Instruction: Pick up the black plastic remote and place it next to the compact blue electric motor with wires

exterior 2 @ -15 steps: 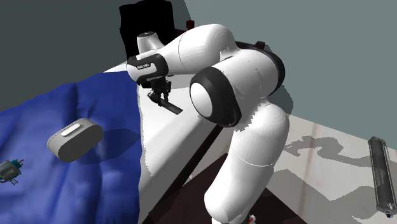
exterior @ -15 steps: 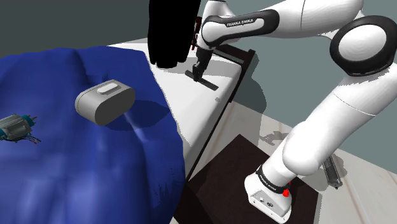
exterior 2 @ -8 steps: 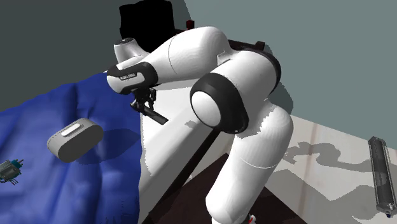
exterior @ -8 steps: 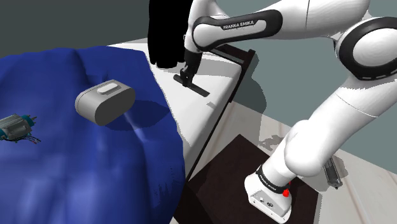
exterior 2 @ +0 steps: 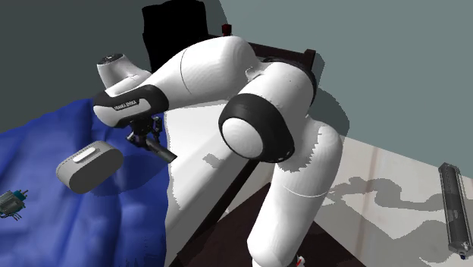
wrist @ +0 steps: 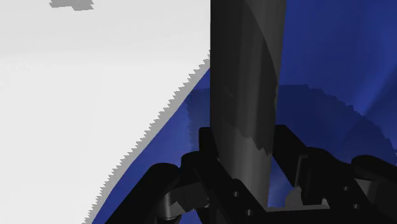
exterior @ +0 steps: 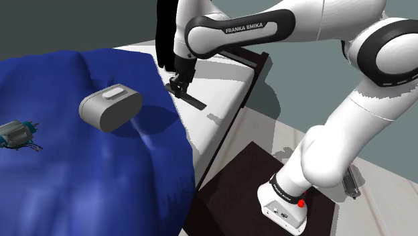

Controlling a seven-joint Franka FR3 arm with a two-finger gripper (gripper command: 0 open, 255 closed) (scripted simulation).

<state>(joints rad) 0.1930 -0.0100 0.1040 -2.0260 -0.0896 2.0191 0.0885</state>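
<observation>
Bed carries a blue blanket (exterior: 80,174) beside a bare white sheet (exterior: 214,100). White arm (exterior: 335,147) reaches over both. Grey rounded case (exterior: 109,107) sits on the blanket. Black remote (exterior: 192,100) hangs tilted over the blanket's edge, clamped in the pincer (exterior: 179,85). Blue motor (exterior: 17,134) with wires lies on the blanket, well apart, beyond the grey case.

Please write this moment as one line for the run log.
tool: shut on black remote | remote: in air over edge of blue blanket | blue motor: on blanket, far from remote | placing: not yet done
</observation>
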